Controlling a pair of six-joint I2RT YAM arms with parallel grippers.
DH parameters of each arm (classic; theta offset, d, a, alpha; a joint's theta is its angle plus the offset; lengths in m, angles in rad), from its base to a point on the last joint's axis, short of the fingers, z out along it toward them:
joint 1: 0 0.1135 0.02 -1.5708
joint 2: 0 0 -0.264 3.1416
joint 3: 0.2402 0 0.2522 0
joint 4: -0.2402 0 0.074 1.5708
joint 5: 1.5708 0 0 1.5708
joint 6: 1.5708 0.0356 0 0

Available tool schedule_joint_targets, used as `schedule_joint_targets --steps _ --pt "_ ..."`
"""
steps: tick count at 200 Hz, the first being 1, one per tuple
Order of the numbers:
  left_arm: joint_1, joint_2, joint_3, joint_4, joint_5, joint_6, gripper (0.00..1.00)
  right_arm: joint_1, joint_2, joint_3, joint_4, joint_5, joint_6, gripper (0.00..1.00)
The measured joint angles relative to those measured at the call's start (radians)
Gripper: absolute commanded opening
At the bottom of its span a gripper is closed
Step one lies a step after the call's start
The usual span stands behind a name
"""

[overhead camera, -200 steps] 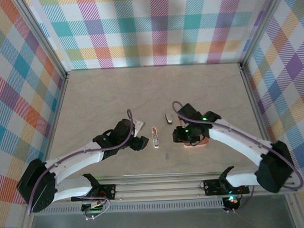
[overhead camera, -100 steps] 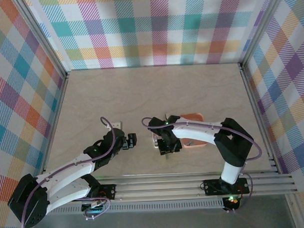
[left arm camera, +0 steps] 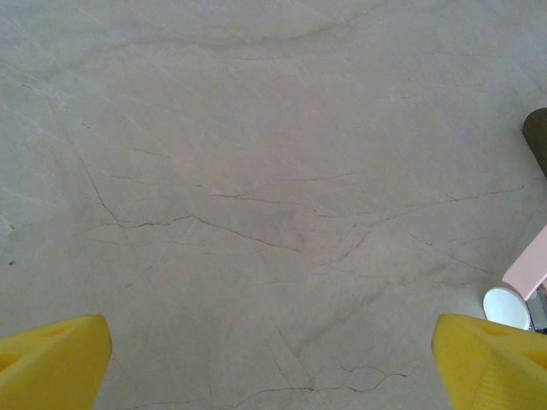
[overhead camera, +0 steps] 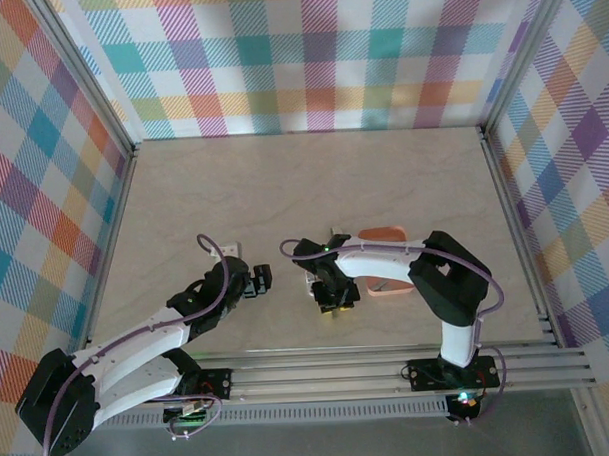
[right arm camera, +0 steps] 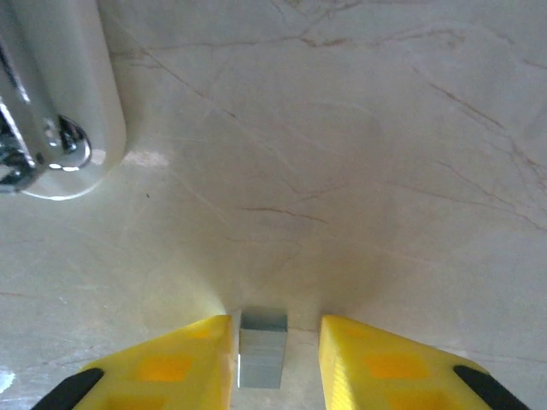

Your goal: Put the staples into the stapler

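We see the right gripper (right arm camera: 275, 331) low over the table (overhead camera: 313, 188), just in front of the stapler (overhead camera: 308, 280). Its yellow fingers (right arm camera: 171, 363) stand a little apart around one small grey block of staples (right arm camera: 262, 359). The block lies on the table against the left finger, with a narrow gap to the other finger, so it is not squeezed.

In the right wrist view, the stapler's pale rounded end (right arm camera: 60, 111) with a shiny metal part sits beyond the block and to the left, apart from it.

The left gripper (overhead camera: 258, 280) hovers to the left of the stapler, its yellow fingers (left arm camera: 51, 359) spread wide with bare table between them. Its own camera catches a pink edge of the stapler (left arm camera: 532, 265) at the right border.

An orange tray (overhead camera: 385, 233) lies to the right of the stapler, partly behind the right arm.
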Motion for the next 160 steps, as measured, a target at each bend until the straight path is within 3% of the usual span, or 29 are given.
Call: schedule_joint_targets --steps 72,160 --pt "0.000 -0.004 -0.001 -0.003 -0.003 0.001 0.97 -0.001 0.005 0.004 -0.003 0.000 0.027 0.18" --pt "0.000 -0.019 -0.027 -0.005 -0.027 0.000 0.97 0.017 -0.029 -0.016 0.037 0.035 0.104 0.15"
